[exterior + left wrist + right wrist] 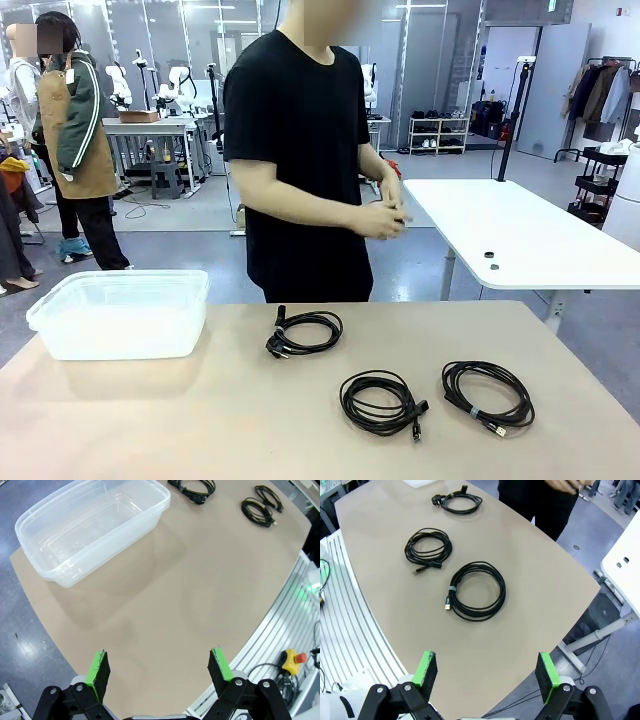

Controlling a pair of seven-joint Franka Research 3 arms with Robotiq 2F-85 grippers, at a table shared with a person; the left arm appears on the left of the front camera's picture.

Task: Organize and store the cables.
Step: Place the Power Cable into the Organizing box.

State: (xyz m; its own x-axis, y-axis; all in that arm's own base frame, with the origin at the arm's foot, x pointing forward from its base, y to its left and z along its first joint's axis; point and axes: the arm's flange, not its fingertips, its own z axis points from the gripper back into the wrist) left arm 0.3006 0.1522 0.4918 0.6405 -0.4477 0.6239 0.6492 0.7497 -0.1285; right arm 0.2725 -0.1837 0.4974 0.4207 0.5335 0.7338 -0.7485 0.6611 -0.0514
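The big tan table (180, 420) holds everything. A person (300, 150) stands at the far side with hands together, touching nothing on it. A clear plastic box (60, 340) sits at the robot's left end, and it looks empty.

Three black cables lie coiled on the right half, well apart from the box. The far cable (305, 332) has a fat plug, and the middle cable (380, 402) lies near the tied cable (488, 395) with its pale band.

The left gripper (159, 652) and the right gripper (486, 655) hang above the table, jaws wide, nothing in them.

No cable is put away yet. A coil is floppy — if it gets pinched by just one loop, it could fall open and drag, or hang over the box's rim. The coils with no band look most likely to do that.
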